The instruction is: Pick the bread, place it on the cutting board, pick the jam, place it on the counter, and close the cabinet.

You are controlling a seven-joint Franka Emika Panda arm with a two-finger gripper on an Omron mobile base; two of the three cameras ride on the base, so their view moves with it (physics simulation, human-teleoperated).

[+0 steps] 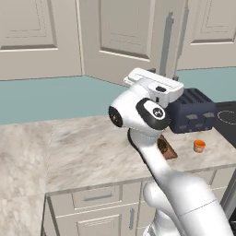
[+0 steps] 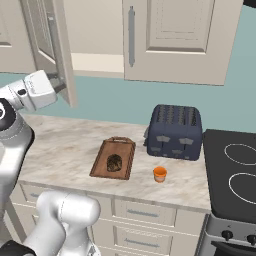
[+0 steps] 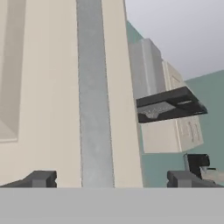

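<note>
The dark brown bread [image 2: 114, 162] lies on the reddish cutting board [image 2: 106, 166], which rests on the marbled counter [image 2: 65, 140]. The orange jam [image 2: 160, 174] stands on the counter to the board's right, in front of the toaster; the jam [image 1: 199, 145] is also in the left base view. The cabinet [image 2: 59, 47] door stands open. My gripper [image 3: 111, 179] is open and raised at the door's edge, its fingertips [image 3: 41, 179] on either side of the door's grey bar handle [image 3: 92, 109]. The gripper [image 2: 60, 88] sits just at the door's lower end.
A dark blue toaster [image 2: 175, 131] stands behind the jam. A black stove top [image 2: 235, 175] adjoins the counter on the right. Closed cabinet doors [image 2: 172, 40] hang beside the open one. Beige drawers [image 2: 142, 215] run below the counter.
</note>
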